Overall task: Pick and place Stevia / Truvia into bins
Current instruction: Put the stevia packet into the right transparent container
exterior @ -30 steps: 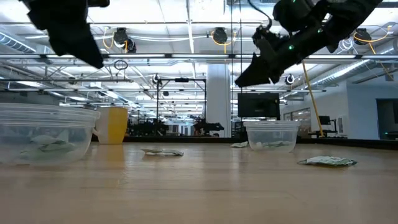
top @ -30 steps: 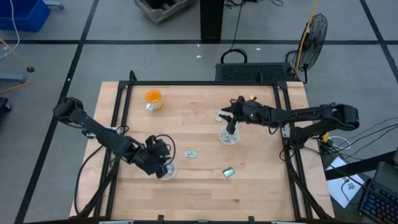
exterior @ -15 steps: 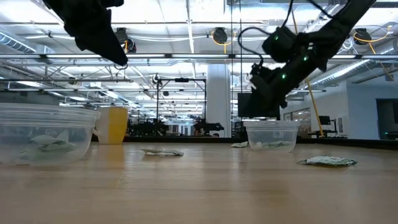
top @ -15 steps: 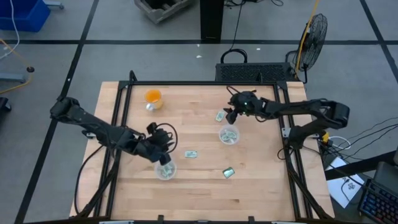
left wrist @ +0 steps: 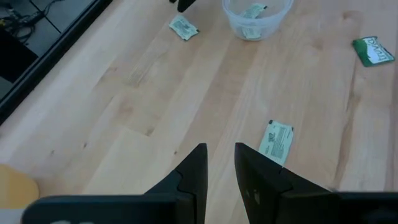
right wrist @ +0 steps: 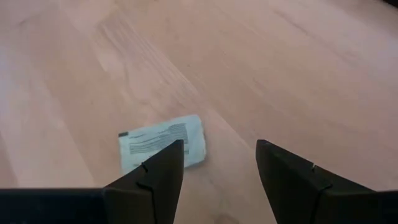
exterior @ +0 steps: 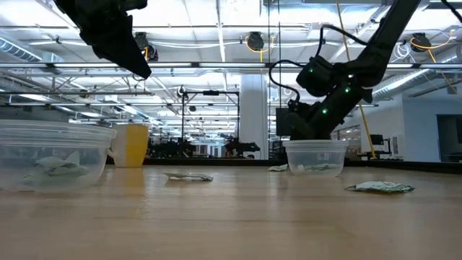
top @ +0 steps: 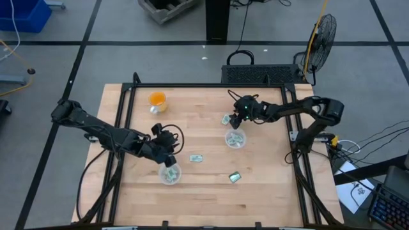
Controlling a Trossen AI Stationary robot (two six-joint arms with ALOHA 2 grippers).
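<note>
My right gripper [top: 235,119] is open low over the table, just past the right clear cup [top: 235,138], which holds packets. In its wrist view [right wrist: 217,146] a pale packet [right wrist: 163,148] lies flat on the wood beside one fingertip, untouched. My left gripper [top: 167,153] hovers empty and narrowly open [left wrist: 221,149] just beyond the left clear cup [top: 170,173], which also holds packets. Another pale packet [top: 196,158] and a dark green one [top: 234,177] lie flat between the cups.
An orange cup [top: 157,99] stands at the far left of the table. Black frame rails [top: 126,121] run along the table's left, right and far sides. Bare wood lies along the near edge.
My left gripper has risen from over the left cup and gone a little toward the far edge. My right gripper has moved from over the right cup toward the far edge and down, toward the pale packet lying there.
</note>
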